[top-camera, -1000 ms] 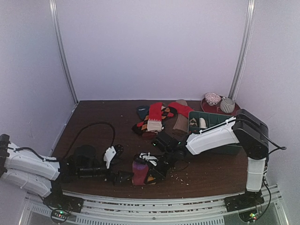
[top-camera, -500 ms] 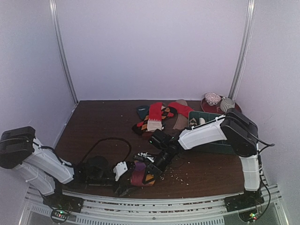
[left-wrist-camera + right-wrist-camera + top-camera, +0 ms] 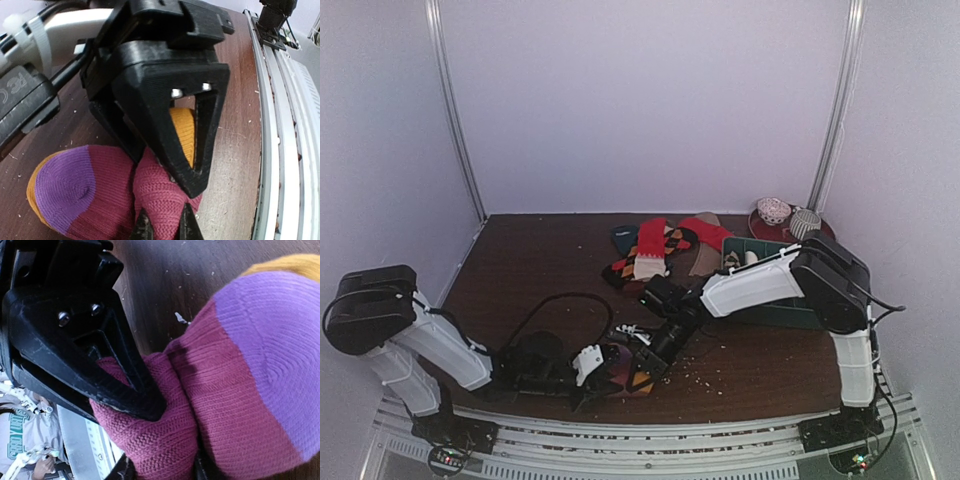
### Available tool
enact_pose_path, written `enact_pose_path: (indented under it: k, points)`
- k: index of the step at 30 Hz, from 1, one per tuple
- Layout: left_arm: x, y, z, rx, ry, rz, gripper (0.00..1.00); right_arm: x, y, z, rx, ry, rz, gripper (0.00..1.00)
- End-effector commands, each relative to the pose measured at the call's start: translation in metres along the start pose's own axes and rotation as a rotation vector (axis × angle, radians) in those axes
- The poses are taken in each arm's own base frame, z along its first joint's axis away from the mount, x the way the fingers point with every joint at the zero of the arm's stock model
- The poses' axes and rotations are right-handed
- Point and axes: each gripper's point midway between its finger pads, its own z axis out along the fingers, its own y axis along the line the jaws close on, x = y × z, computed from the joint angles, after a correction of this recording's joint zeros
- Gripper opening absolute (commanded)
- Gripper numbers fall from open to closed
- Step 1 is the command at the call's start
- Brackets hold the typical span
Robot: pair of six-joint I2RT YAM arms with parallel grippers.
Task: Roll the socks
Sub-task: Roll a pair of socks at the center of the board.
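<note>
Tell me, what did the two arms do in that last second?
The left fingers swung rightward to the purple-and-magenta knitted sock with an orange toe and closed on its magenta fabric. The right fingers kept their hold on it. The pile of loose socks behind stayed put.

Socks (image 3: 655, 250), a purple sock (image 3: 75, 192), a green tray (image 3: 767, 248) and a red plate (image 3: 757, 225) are laid on the brown table (image 3: 530, 270).

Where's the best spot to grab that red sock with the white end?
Probably its white near end, pinched from above: the red sock lies flat and lengthwise on top of the other socks, that end pointing toward the arms.
</note>
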Motion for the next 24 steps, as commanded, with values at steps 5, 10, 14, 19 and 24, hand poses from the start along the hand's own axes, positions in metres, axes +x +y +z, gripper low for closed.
enact_pose_path:
  k: [5,10,14,19,24]
  points:
    - [0.044,0.005,-0.005,-0.020,0.107,-0.260,0.00,-0.003,-0.029,-0.050,0.430,-0.193,-0.227,0.40]
    - [0.060,-0.001,-0.007,0.017,0.125,-0.408,0.00,-0.019,0.022,-0.097,0.492,-0.547,-0.619,0.44]
    - [0.071,-0.009,-0.003,0.060,0.161,-0.471,0.00,-0.002,0.039,-0.095,0.504,-0.605,-0.806,0.48]
    - [0.076,-0.012,-0.001,0.076,0.174,-0.495,0.00,0.001,0.037,-0.064,0.490,-0.499,-0.872,0.48]
    - [0.076,-0.013,0.001,0.081,0.185,-0.497,0.00,-0.003,0.028,-0.048,0.501,-0.452,-0.898,0.47]
